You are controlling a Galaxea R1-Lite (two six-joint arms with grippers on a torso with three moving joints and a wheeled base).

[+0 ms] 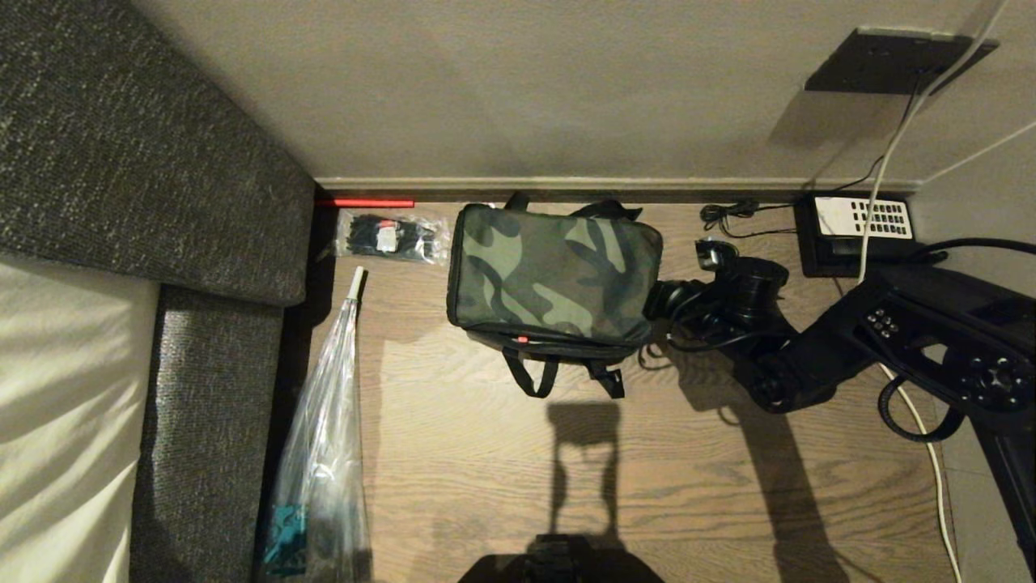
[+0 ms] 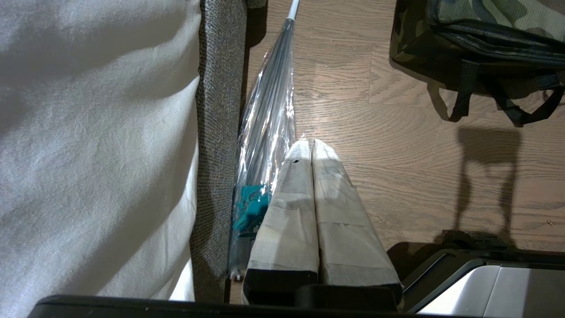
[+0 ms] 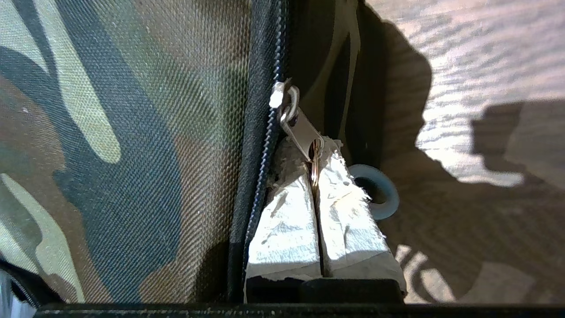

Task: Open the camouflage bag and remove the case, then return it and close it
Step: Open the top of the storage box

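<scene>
One step nearly done: right gripper (image 3: 315, 152) was clamped on the zipper pull (image 3: 300, 128) at the closed camouflage bag's (image 1: 554, 271) right side; left gripper (image 2: 312, 145) was parked, jaws together.

A bedroom or hotel room: a bed (image 1: 65, 389) with pale sheets fills the left, wood-look floor (image 1: 647, 486) in the centre, a desk phone (image 1: 858, 231) (white keypad) lies upper right below a wall socket (image 1: 890, 61)
</scene>
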